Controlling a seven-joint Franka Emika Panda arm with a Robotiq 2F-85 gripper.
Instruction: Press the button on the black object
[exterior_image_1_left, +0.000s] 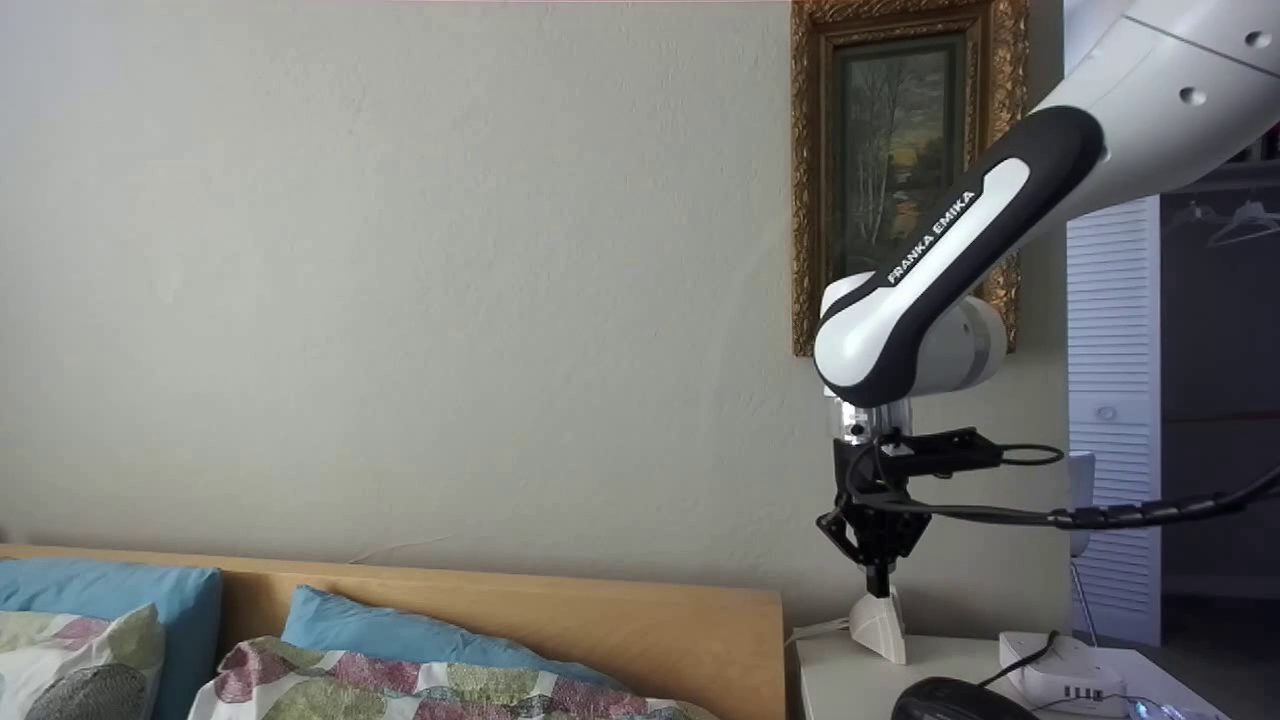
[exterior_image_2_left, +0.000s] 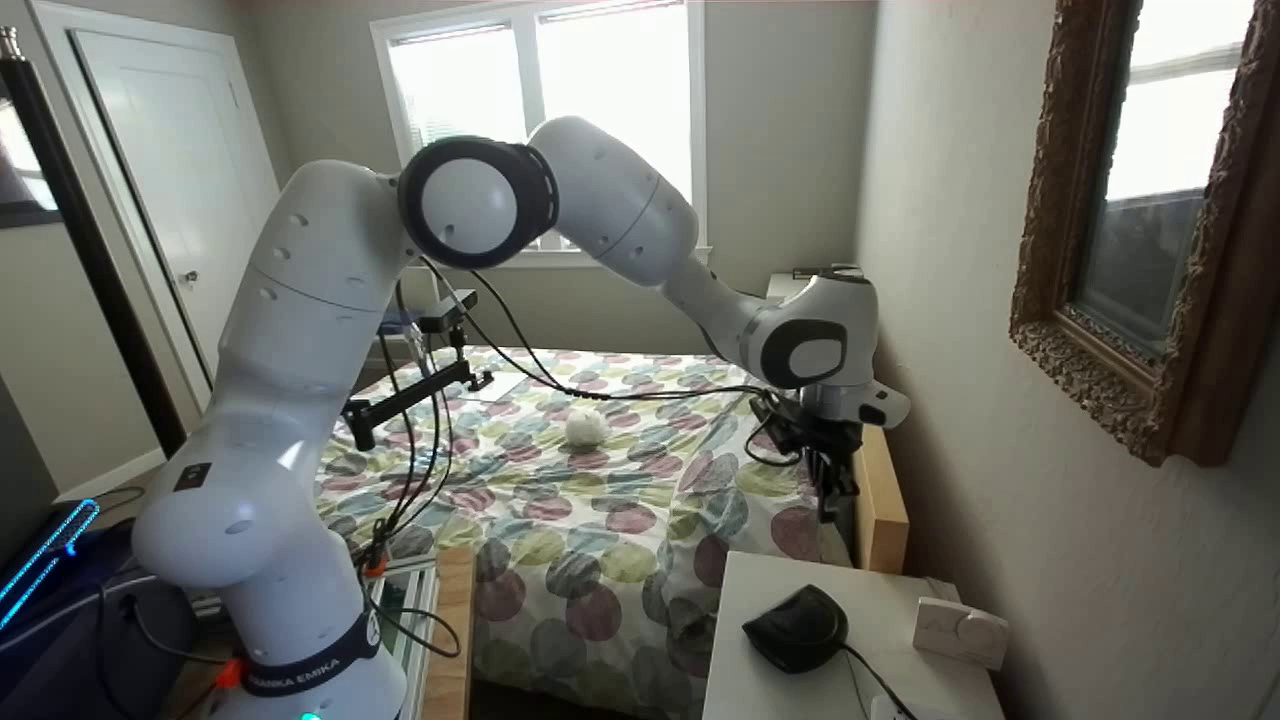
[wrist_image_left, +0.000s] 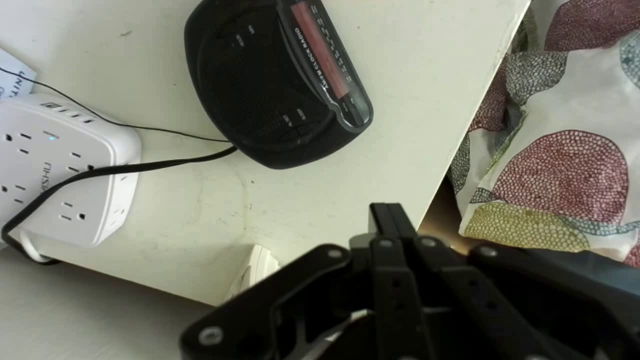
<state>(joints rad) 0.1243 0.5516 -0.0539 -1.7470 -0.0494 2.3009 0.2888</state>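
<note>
Claw (wrist_image_left: 392, 220): pressed together, finger against finger, aimed downward; matte black, with bolted linkages fanning out behind.
AM/FM clock radio (wrist_image_left: 270, 85): sits above left of the claw in the wrist view, well apart; black, dome-topped, with a reddish display strip.
Nightstand (wrist_image_left: 310, 200): spreads white and lightly scuffed between claw and radio, leaving room there; ends in a straight edge just right of the fingertips.
White power strip (wrist_image_left: 65, 165): far left of the claw; smooth, rounded at the corners, slotted with outlets.
Black cord (wrist_image_left: 155, 165): runs from the radio over that strip.
White wedge-shaped device (exterior_image_1_left: 880, 628): beneath the fingertips in an exterior view, apart and to their left in the wrist view.
Bedding (wrist_image_left: 560, 175): right of the claw, past the edge; wrinkled, printed with net-textured maroon and olive blobs.
Headboard (exterior_image_1_left: 680, 610): lower left of the claw in an exterior view; pale wood, squared edges.
</note>
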